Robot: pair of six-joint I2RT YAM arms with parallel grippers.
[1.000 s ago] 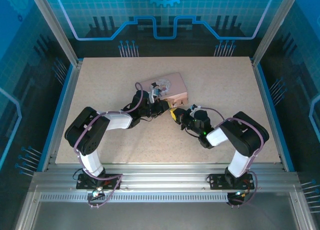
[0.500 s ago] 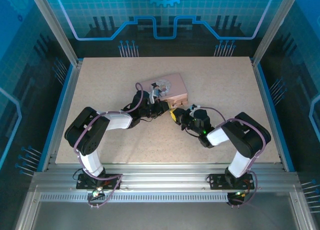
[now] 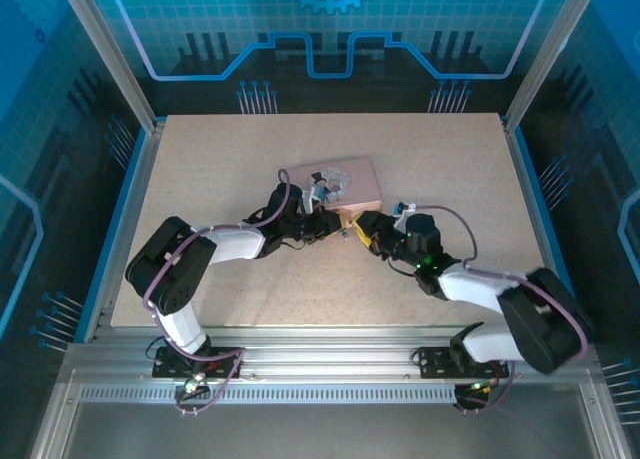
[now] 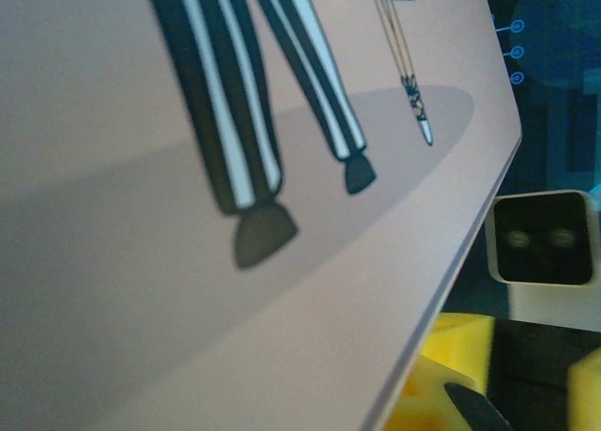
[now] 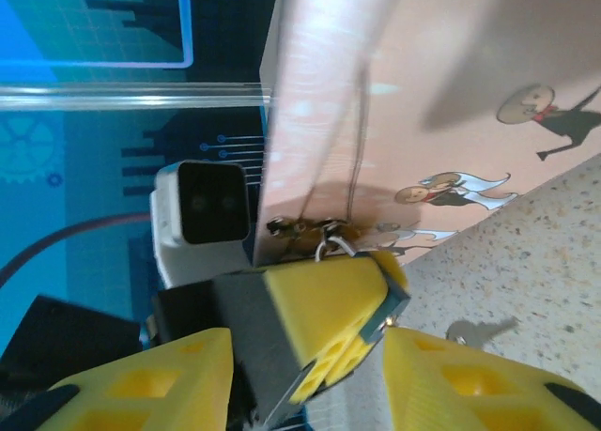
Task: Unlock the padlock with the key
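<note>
The right gripper [image 5: 305, 356] stands with yellow fingers [image 5: 141, 384] spread apart, flanking the left gripper [image 5: 338, 295], whose grip I cannot tell. At its tip, the tiny padlock [image 5: 326, 239] hangs at the near edge of the pink tin [image 3: 345, 179], around the middle of the table [image 3: 200, 159].

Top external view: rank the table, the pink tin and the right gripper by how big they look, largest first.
Largest: the table.
Next: the pink tin.
Smallest: the right gripper, though close in size to the tin beside it.
</note>
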